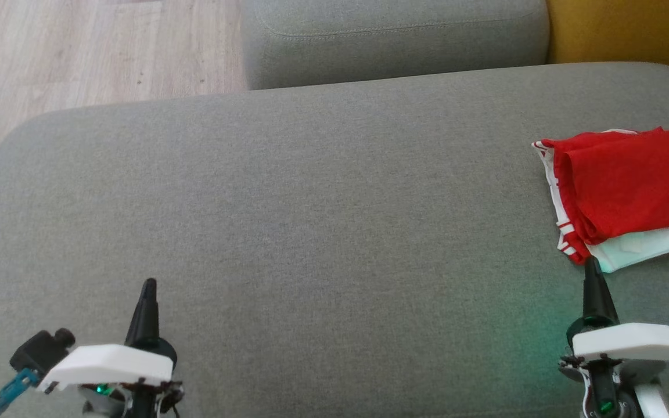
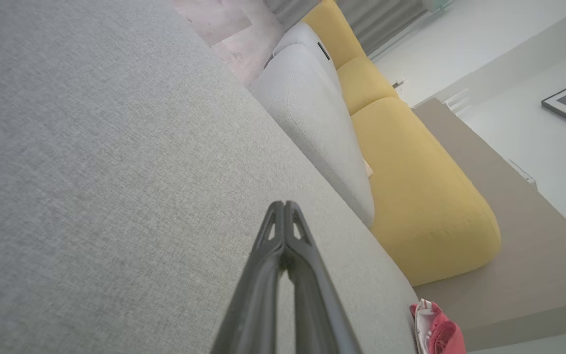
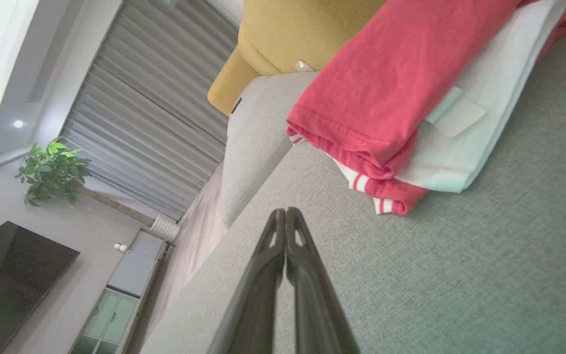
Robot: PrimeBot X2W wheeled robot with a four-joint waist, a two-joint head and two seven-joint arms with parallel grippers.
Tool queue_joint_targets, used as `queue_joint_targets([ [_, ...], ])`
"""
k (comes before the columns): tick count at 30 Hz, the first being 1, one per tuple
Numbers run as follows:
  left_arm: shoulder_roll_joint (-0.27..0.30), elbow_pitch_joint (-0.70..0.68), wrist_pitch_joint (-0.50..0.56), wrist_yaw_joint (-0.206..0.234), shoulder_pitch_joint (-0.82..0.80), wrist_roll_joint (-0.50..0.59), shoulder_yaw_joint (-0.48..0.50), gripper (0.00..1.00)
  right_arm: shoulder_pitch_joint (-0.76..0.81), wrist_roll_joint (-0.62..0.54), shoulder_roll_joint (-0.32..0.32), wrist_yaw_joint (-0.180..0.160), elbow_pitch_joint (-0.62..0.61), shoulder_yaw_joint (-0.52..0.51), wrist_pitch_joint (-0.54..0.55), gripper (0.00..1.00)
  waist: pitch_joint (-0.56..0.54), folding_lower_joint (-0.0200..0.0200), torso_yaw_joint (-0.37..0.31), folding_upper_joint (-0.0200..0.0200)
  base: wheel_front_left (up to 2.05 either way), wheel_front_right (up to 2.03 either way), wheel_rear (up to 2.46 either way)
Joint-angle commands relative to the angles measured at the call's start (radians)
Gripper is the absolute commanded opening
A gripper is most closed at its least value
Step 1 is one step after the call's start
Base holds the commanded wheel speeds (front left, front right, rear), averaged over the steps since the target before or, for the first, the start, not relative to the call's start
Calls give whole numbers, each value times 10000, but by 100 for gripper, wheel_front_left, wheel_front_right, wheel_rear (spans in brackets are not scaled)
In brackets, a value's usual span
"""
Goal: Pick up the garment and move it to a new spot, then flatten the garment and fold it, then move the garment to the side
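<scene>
Garment (image 1: 630,186): folded, red w/ white trim, lying at far right edge of grey cushion (image 1: 311,232). R gripper (image 1: 592,267) just beside it, over cushion's right side, jaws closed, empty. L gripper (image 1: 149,285) over cushion's near-left part, jaws closed, empty.

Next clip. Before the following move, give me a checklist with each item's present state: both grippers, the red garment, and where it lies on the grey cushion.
1. Left gripper shut and holding nothing: ok.
2. Right gripper shut and holding nothing: ok.
3. Right gripper apart from the red fabric garment with white striped trim: ok, a strip of grey fabric sofa cushion shows between them.
4. Garment folded into a compact stack: ok, white layer showing at its near edge.
5. Garment wholly on the cushion: cannot tell, its right edge leaves the head view.
6. Jaws ready to grasp: not ok, both closed.
</scene>
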Motion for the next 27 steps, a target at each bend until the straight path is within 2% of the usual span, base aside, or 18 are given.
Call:
queue_joint_targets([
  [1, 143, -264, 80, -92, -596, -298, 297, 0, -490, 331, -76, -5, -368, 29, 78, 0, -1, 0, 6, 0, 0, 0, 0],
  [27, 163, -110, 842, -419, -913, -3068, 842, 0, -601, 3224, -84, -7, -551, -273, 829, 0, -13, 0, 104, 0, 0, 0, 0],
])
